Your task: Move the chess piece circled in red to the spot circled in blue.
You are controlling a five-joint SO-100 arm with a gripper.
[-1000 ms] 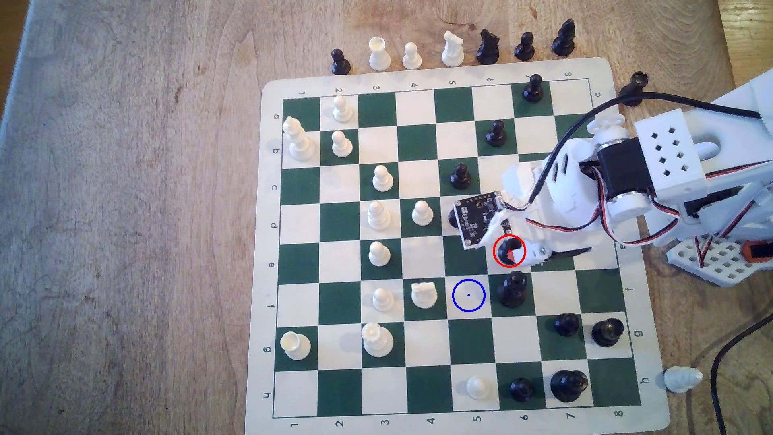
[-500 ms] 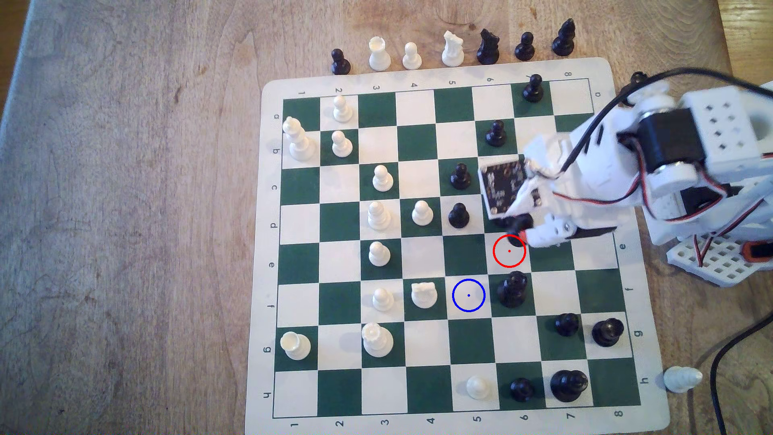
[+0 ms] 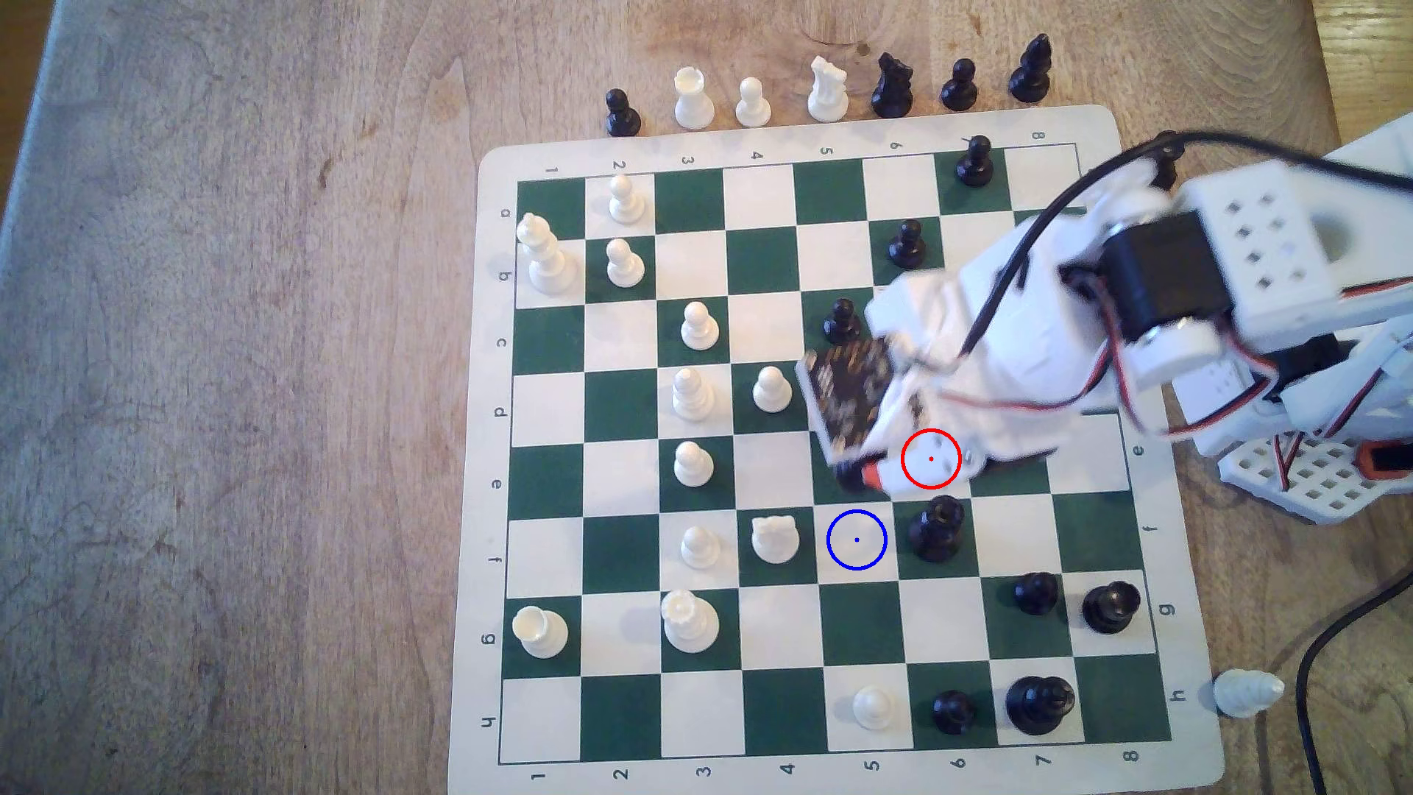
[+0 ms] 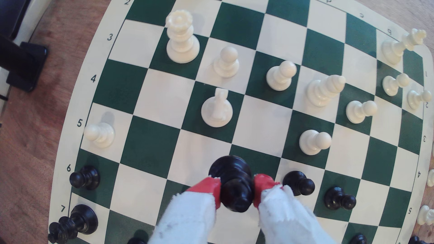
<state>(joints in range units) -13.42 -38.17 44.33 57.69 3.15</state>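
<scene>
My gripper [image 3: 868,474] is shut on the chess piece [image 3: 849,478], a small glossy black pawn. In the exterior view the pawn hangs over the green square just up from the spot [image 3: 856,540], a cream square with a blue ring and centre dot. The red ring [image 3: 930,459] now lies over my white finger, to the exterior view's right of the pawn. In the wrist view the red fingertips [image 4: 211,187] clamp the pawn [image 4: 234,185] just below its head, and its round base points toward the board. The pawn looks lifted off the board.
A tall black piece [image 3: 937,527] stands one square to the exterior view's right of the spot, and a white piece [image 3: 774,539] one square to its left. A black pawn [image 3: 841,319] sits beside my wrist. Captured pieces [image 3: 826,90] line the chessboard's [image 3: 489,459] far edge.
The pawn was taken out of the red ring, carried toward the far side of the board, then swung back toward the exterior view's left, ending over the green square beside the blue ring.
</scene>
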